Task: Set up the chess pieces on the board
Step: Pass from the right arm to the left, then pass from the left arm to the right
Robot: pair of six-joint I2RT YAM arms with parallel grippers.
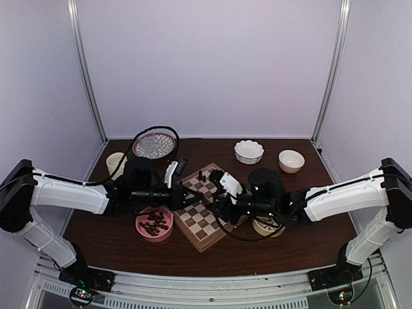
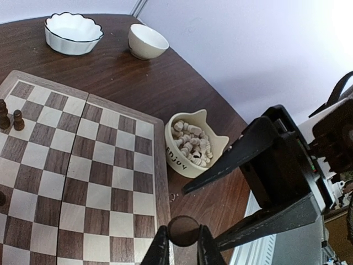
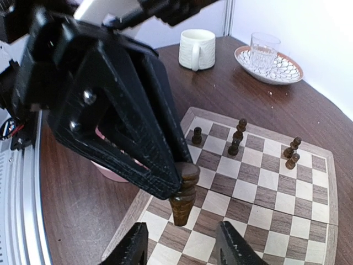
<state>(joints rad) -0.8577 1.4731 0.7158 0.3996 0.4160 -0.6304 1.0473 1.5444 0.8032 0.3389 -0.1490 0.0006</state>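
Observation:
A dark brown chess piece point(image 3: 185, 193) hangs upside down over the near edge of the board point(image 3: 265, 182), pinched at its round base point(image 2: 183, 229) by my left gripper point(image 2: 183, 236), which is shut on it. My right gripper point(image 3: 182, 234) stands open just below and around the piece, its fingers point(image 3: 132, 243) apart and not touching it. Both grippers meet over the board point(image 1: 203, 225) in the top view. Several dark pieces point(image 3: 238, 135) stand upright on the far squares, and two of them point(image 2: 11, 116) show in the left wrist view.
A pink bowl point(image 1: 154, 223) of dark pieces sits left of the board. A cream cat-shaped bowl point(image 2: 182, 152) of white pieces sits right of it. Behind are two white bowls point(image 1: 249, 151) point(image 1: 291, 161), a mug point(image 3: 197, 48) and a patterned plate with a glass point(image 3: 265, 52).

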